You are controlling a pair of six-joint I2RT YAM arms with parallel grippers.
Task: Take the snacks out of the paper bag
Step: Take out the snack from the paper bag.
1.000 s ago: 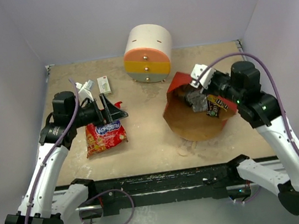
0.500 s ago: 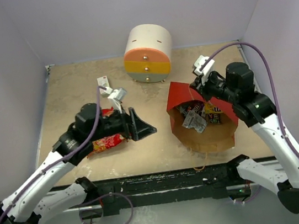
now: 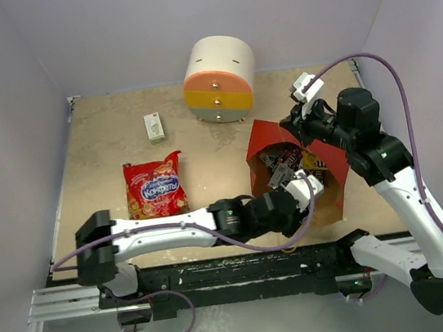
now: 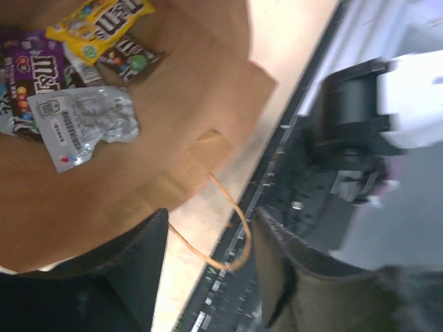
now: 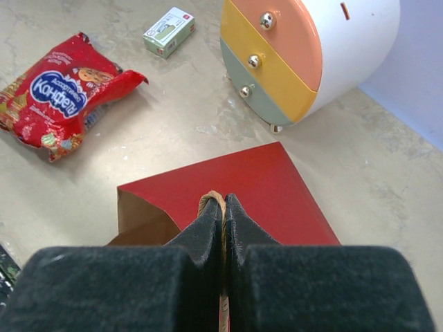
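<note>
The paper bag [image 3: 261,142], red outside and brown inside, lies tilted with its mouth toward the near edge. My right gripper [image 3: 302,125] is shut on its far loop handle [image 5: 212,199], above the red wall [image 5: 277,187]. My left gripper [image 4: 211,270] is open at the bag's mouth [image 3: 293,195], and the near handle loop [image 4: 232,238] hangs loose between the jaws. Inside lie a silver wrapper [image 4: 86,124], a yellow candy pack [image 4: 104,21] and a dark brown one [image 4: 28,66]. The red chip bag [image 3: 154,188] lies on the table to the left, also in the right wrist view [image 5: 62,93].
A round white-orange-yellow drawer unit [image 3: 218,69] stands at the back, just behind the bag. A small white-green box [image 3: 153,127] lies at back left. The left arm stretches along the near edge, with the black rail [image 3: 220,272] just below it.
My left arm has swung from the chip bag across the near edge to the bag's mouth. The chip bag stays flat on the table. The right gripper stayed shut on the bag's handle.
</note>
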